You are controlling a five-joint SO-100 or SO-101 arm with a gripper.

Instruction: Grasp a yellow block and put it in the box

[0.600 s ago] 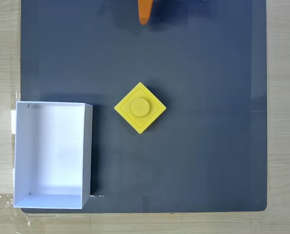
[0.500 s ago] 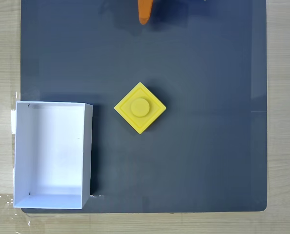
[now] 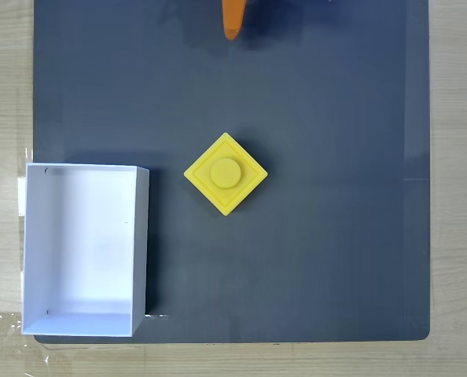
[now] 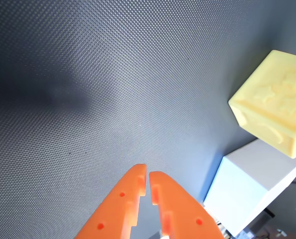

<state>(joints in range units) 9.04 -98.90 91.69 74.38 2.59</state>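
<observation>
Orange plastic is what catches my eye first: the claw (image 4: 148, 174) has its two fingers pressed together, tips all but touching, gripping nothing. In the fixed view just its tip (image 3: 231, 22) pokes in at the top edge of the dark mat (image 3: 336, 118), well apart from everything else.

Near the middle of that mat sits the yellow block (image 3: 226, 173), stud up and turned like a diamond, so its corners point towards the top and bottom of the fixed view. In the wrist view it sits off to the upper right (image 4: 275, 109), not between the fingers. By my judgement the step in hand is the reach, and doing it well means spreading the fingers wide before coming down, then twisting the wrist so the pads meet two flat opposite faces instead of two corners. A grip on the corners would likely let the block spin or squirt out. Coming down centred over the stud should keep it from being nudged sideways.

Just beside the block, to its left in the fixed view, stands the white box (image 3: 140, 236), open-topped and with nothing in it, apart from the block by a strip of bare mat. Its thin near wall is the one thing to mind when carrying across. Pale wooden worktop (image 3: 457, 196) frames the mat, and nothing blocks the path down.
</observation>
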